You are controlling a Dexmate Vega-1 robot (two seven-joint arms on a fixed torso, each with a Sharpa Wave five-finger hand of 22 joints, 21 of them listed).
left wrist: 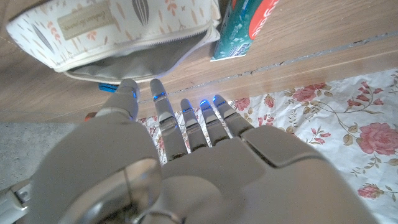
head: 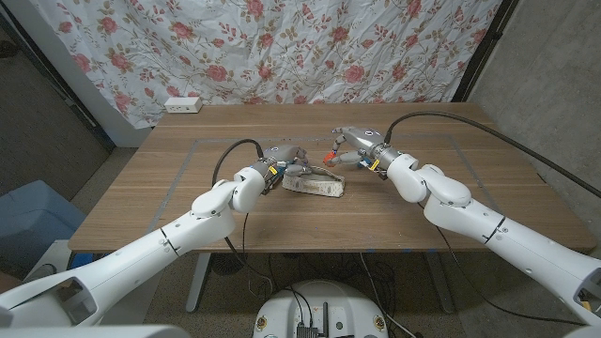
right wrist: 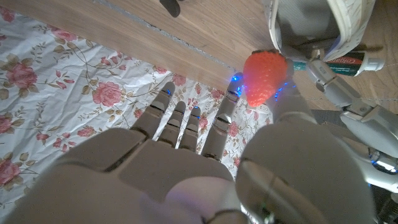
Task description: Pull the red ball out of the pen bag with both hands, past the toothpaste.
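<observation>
Pinching red ball (right wrist: 263, 78): right robot hand (head: 349, 146) | pen bag (left wrist: 118, 34) unzipped | left robot hand (head: 286, 166) grip unclear

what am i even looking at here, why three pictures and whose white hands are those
It is one robot at a wooden table, photographed at one moment by three cameras. The wide picture comes from a camera on its head, looking down over both white arms. The other two come from cameras on its wrists, looking along the palms of its hands, so they appear turned around.

On the table lies a pale patterned pen bag, unzipped, with a tube of toothpaste beside it. The left hand is at the bag; whether it grips it is unclear. The right hand pinches a red ball, which looks bumpy like a strawberry, lifted clear of the bag. A flowered curtain hangs behind.
</observation>
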